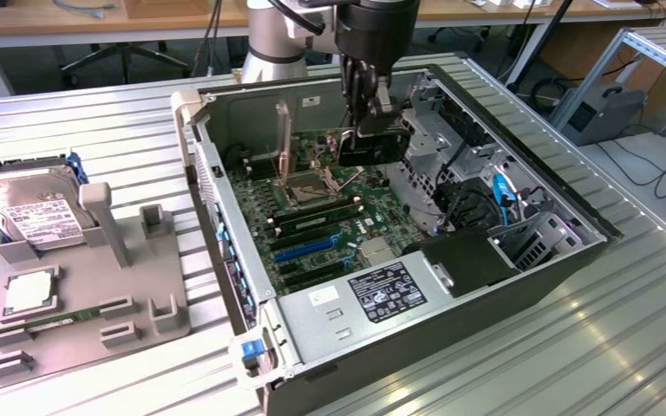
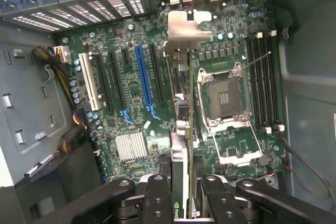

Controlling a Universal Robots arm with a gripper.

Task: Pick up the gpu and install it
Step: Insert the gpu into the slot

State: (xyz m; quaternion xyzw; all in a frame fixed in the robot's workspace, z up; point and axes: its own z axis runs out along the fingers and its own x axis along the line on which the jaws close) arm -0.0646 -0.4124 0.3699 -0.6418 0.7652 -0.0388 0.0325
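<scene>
My gripper [image 1: 370,120] hangs over the open computer case [image 1: 208,165], shut on the gpu [image 1: 368,149], a dark card held on edge above the motherboard [image 1: 310,221]. In the wrist view the gpu [image 2: 180,153] runs edge-on away from my gripper [image 2: 185,195], and its silver end bracket [image 2: 186,29] reaches toward the case's rear slot openings. The card hovers beside the CPU socket [image 2: 224,95], and the long blue expansion slot [image 2: 143,80] lies off to one side of it. Whether the card touches the board is not visible.
A grey holder tray [image 1: 136,299] at the exterior view's left carries a silver hard drive [image 1: 35,212], a processor chip [image 1: 30,290] and a green memory stick [image 1: 46,322]. Inside the case are a drive cage [image 1: 440,143], cables and a labelled power supply [image 1: 385,293].
</scene>
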